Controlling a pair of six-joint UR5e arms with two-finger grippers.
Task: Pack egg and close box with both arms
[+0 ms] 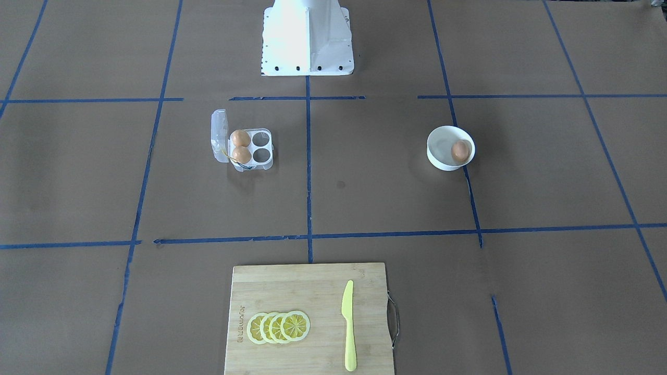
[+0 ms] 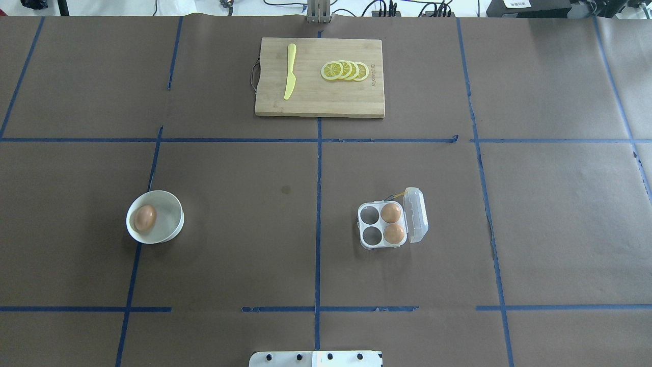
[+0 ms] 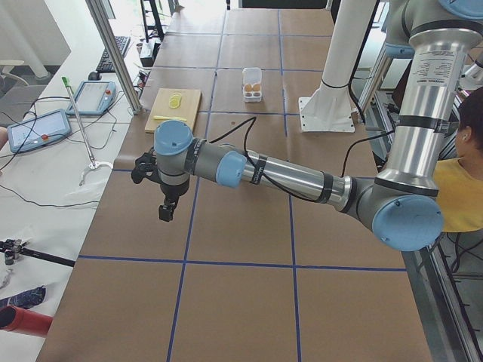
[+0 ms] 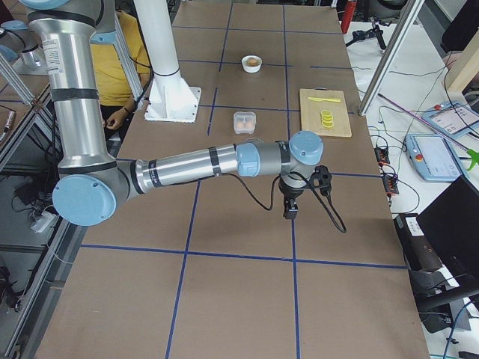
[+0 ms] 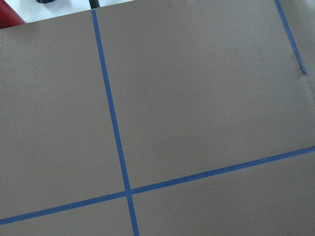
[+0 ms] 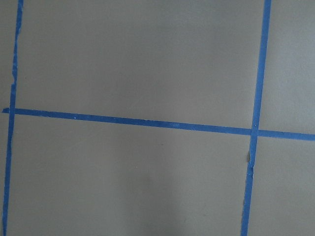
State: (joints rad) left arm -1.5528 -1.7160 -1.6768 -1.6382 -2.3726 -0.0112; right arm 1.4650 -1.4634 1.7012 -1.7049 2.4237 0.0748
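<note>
One table [image 2: 229, 255], covered in brown paper and gridded with blue tape lines [image 2: 318, 204], fills the overhead view. Two arms appear only in the side views. The left arm [image 3: 279, 175] stretches across the centre of the exterior left frame, and the right arm [image 4: 194, 166] does so in the exterior right frame. The left gripper [image 3: 167, 207] and right gripper [image 4: 290, 208] each hang above the paper, pointing down. From these side angles I cannot tell how their jaws stand. Both wrist views show brown paper and crossing tape, the left one also the table's edge and a red object beyond it.

One cutting board [image 2: 316, 97] lies at top centre of the overhead frame, its far edge near the table's edge. One white base block [image 1: 307, 41] sits at top centre of the front-facing frame. One white bowl [image 2: 168, 199] sits at middle left of the overhead view, and one clear box [image 2: 371, 224] right of centre, its lid [image 2: 416, 214] hinged open on the right. A wide stretch of brown paper separates the two.

There are three eggs. The egg [image 2: 145, 218] lies in the bowl, and two eggs [image 2: 390, 212] fill the box's two cells nearest the lid. On the board lie four overlapping lemon slices [image 2: 345, 70] and one yellow knife [image 2: 290, 71].
</note>
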